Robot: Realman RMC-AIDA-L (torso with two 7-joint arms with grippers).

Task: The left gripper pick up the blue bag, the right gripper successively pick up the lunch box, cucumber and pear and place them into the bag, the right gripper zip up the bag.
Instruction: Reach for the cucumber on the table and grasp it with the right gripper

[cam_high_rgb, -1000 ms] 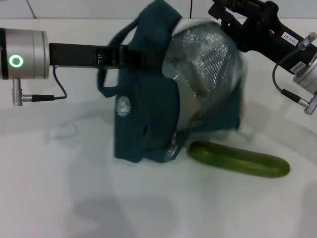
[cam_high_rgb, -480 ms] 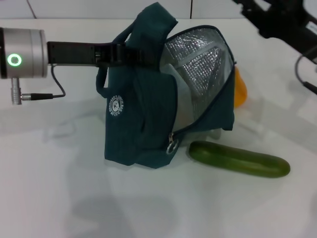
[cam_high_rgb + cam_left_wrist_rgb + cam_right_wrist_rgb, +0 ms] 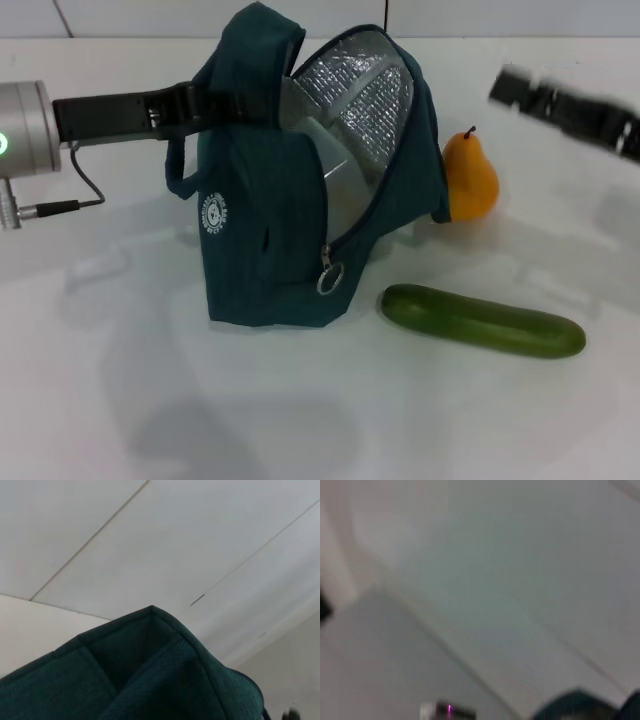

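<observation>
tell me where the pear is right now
In the head view the pear stands on the table right of centre, just behind the open blue bag's right edge and beyond the cucumber.

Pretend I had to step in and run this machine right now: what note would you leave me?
Left pincer: shut on the blue bag, holding its top edge so the mouth stays open.
Right pincer: up at the right, clear of the bag, carrying nothing visible; open or shut is unclear.
Done: a pale boxy shape, probably the lunch box, sits inside the bag.
Left: the cucumber lies on the table in front of the bag, the pear stands beside it; both go in, then zip up.
</observation>
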